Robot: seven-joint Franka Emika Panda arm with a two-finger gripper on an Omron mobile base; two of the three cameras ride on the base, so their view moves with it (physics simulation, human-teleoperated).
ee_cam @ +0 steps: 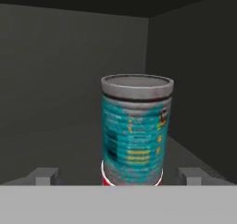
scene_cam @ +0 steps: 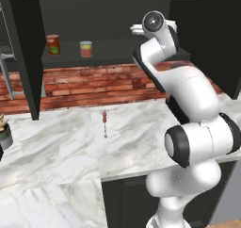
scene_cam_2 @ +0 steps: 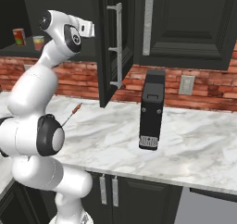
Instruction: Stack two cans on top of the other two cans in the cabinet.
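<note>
My gripper (ee_cam: 120, 177) is open, its two tips wide apart on either side of the teal-blue can (ee_cam: 135, 130). The can stands straight up, right in front of me, inside the cabinet (ee_cam: 69, 70). A thin red rim shows under it, so I think it sits on the bright red can (ee_cam: 107, 180).

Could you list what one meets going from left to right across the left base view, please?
Potted plant at the counter's left edge → dark red can with a green label → salmon-pink can → small skewer of reddish-brown food on the counter → the arm's wrist reaching into the cabinet.
</note>
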